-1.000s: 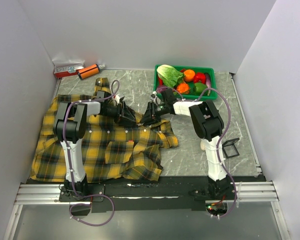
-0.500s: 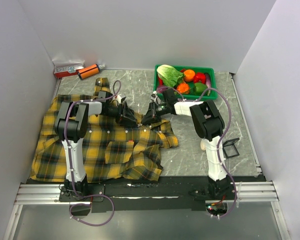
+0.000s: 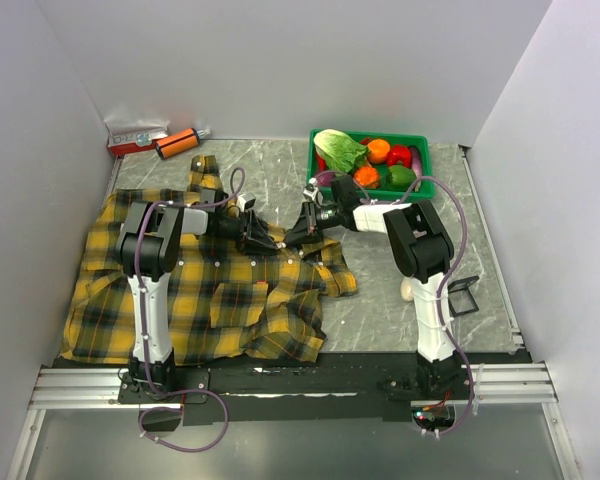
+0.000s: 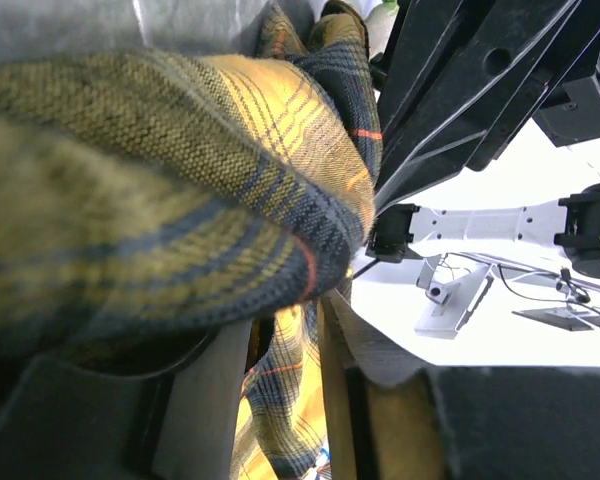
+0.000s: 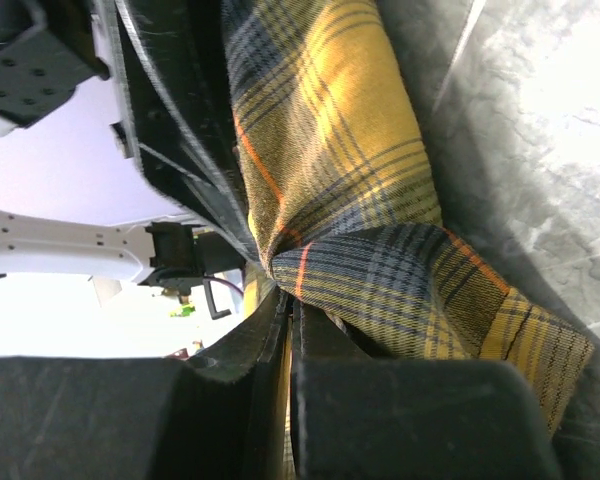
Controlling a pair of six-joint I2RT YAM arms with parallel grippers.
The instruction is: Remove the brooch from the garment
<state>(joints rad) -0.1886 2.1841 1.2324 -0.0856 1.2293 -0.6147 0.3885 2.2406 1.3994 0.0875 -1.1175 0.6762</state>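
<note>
The garment (image 3: 210, 300), a yellow-and-black plaid shirt, lies spread over the left half of the table. Both grippers meet at a raised fold near its upper right part. My left gripper (image 3: 268, 242) reaches in from the left. In the left wrist view, plaid cloth (image 4: 180, 150) bulges over the gripper (image 4: 285, 330), and a strip of it hangs between the two fingers (image 4: 205, 400). My right gripper (image 3: 290, 238) comes from the right. In the right wrist view it (image 5: 290, 310) is shut, fingers pressed together right under a twisted fold of the cloth (image 5: 330, 120). The brooch is hidden.
A green basket (image 3: 420, 140) of vegetables stands at the back right, just behind the right arm. An orange-and-black tool (image 3: 177, 142) and a red-and-white box (image 3: 137, 137) lie at the back left. A small black frame (image 3: 462, 296) sits by the right edge.
The right gripper's fingers have closed together at the fold. The left gripper's fingers have narrowed on the cloth. The right gripper has risen slightly.
</note>
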